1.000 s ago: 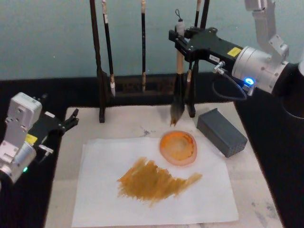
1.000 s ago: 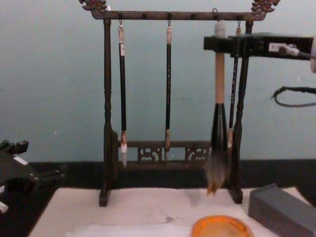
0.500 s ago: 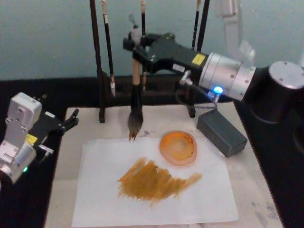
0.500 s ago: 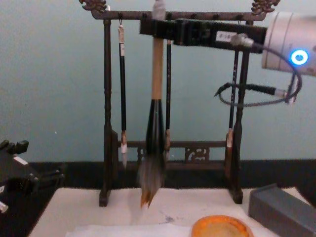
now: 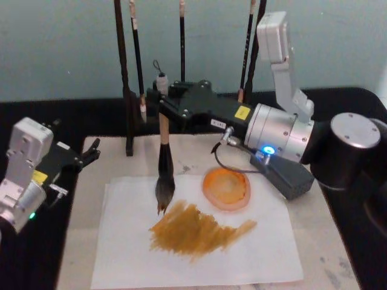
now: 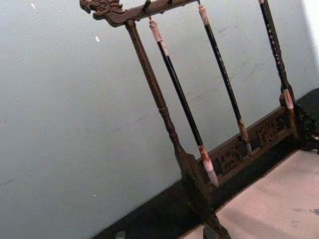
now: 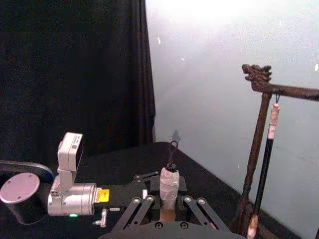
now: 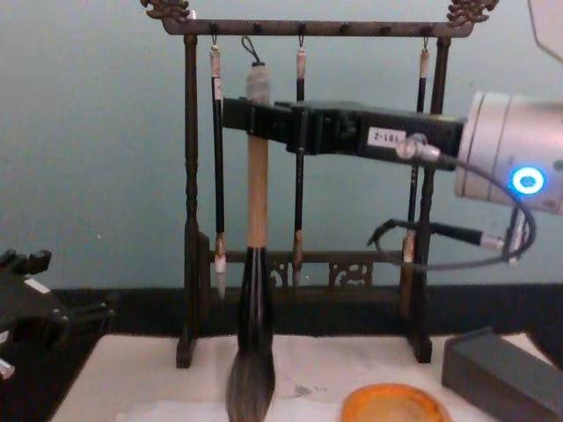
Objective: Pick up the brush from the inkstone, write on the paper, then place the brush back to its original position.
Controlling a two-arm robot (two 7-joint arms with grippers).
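Note:
My right gripper (image 5: 162, 101) is shut on the pale upper handle of the brush (image 5: 164, 163), holding it upright over the paper (image 5: 121, 254). The bushy bristle tip sits at the left end of an orange-brown painted stroke (image 5: 196, 229); contact with the sheet cannot be told. From the chest, the brush (image 8: 256, 202) hangs from the right gripper (image 8: 257, 119), in front of the rack. The brush's looped top (image 7: 169, 180) pokes up between the fingers. The dark grey inkstone block (image 5: 284, 174) lies at the right of the mat. My left gripper (image 5: 92, 152) is parked open at the table's left edge.
A round orange dish (image 5: 227, 187) sits on the paper's far edge, right of centre. A dark wooden rack (image 5: 128, 90) with slim black hanging brushes (image 8: 216, 158) stands along the back. The cream mat (image 5: 326, 241) lies under the paper.
The right gripper has carried the brush left and down, from beside the rack's right post to the left end of the stroke. The left arm has not moved.

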